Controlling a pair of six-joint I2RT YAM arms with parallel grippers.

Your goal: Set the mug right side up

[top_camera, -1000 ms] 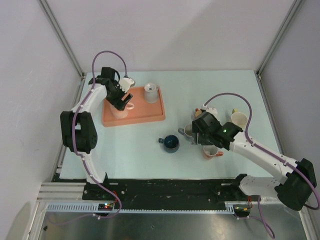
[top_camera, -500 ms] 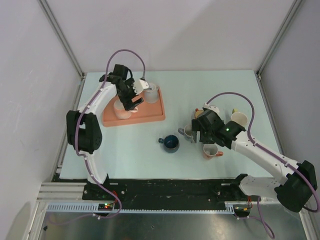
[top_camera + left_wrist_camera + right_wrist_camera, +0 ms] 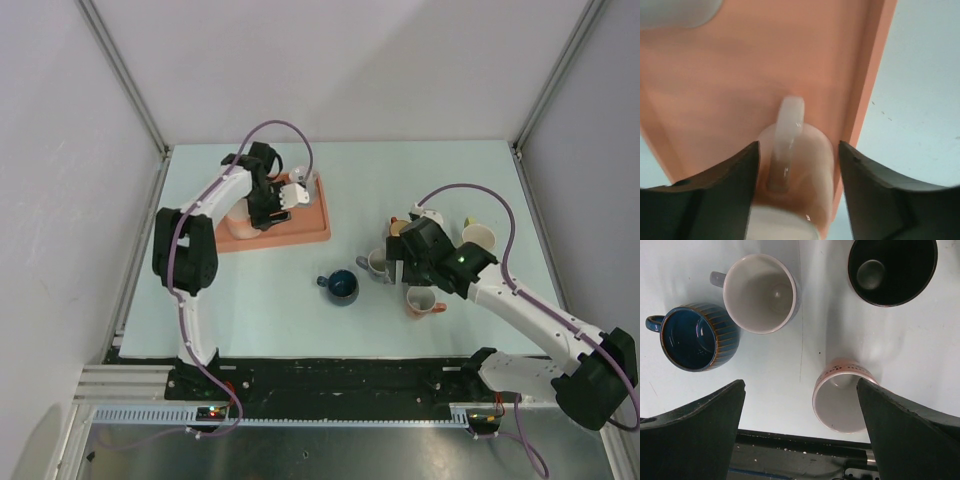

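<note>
Flanking 1 mug point(image 3: 795, 165), L fingers point(image 3: 715, 195); 1 tray point(image 3: 715, 75) below.

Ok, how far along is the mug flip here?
Done: nothing confirmed. In hand: left gripper flanks the pink mug on the orange tray; grip and which end is up are unclear. Left: confirming it stands upright. Right gripper hovers open over mugs already upright.

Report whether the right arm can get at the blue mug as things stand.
Likely yes. The right hand hangs open close by; the blue mug stands uncovered, with only the white mug close beside it.
</note>
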